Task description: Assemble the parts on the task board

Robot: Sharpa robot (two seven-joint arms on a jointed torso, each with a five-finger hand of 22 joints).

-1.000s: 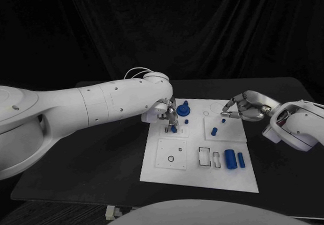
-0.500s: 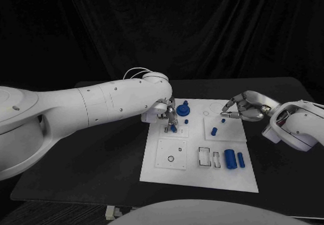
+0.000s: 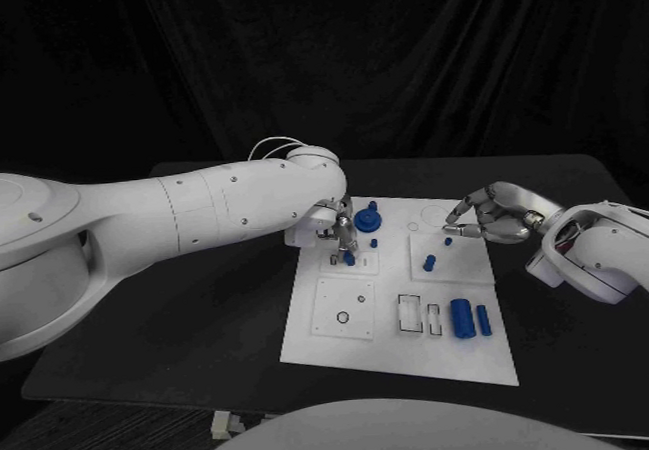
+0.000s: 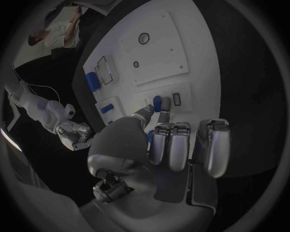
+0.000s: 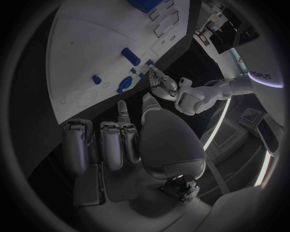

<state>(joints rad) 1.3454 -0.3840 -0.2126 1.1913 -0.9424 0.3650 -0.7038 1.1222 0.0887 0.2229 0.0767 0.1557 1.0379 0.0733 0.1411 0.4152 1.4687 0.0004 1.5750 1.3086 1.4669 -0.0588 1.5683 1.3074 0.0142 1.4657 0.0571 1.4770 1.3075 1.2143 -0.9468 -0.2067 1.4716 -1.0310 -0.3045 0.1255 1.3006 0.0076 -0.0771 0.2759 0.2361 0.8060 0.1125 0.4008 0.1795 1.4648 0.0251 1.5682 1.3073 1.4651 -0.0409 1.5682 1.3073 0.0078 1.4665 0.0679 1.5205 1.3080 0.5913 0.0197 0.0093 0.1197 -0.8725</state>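
Observation:
The white task board (image 3: 395, 347) lies mid-table. My left hand (image 3: 337, 227) hovers over its far left tile, and thumb and finger pinch a small blue peg (image 3: 348, 256), seen at the fingertips as the same peg (image 4: 157, 103). Beside it stands a blue knob (image 3: 370, 221). My right hand (image 3: 490, 218) hangs over the board's far right corner with its fingers curled in and nothing in them. A blue piece (image 3: 429, 262) and a smaller one (image 3: 446, 244) stand on the right tile. Two blue cylinders (image 3: 472, 319) lie at the near right.
A white block (image 3: 434, 317) lies beside an empty rectangular slot (image 3: 409, 313). The near left tile (image 3: 343, 309) shows small round holes. Black tabletop (image 3: 199, 321) surrounds the board, with a dark curtain behind.

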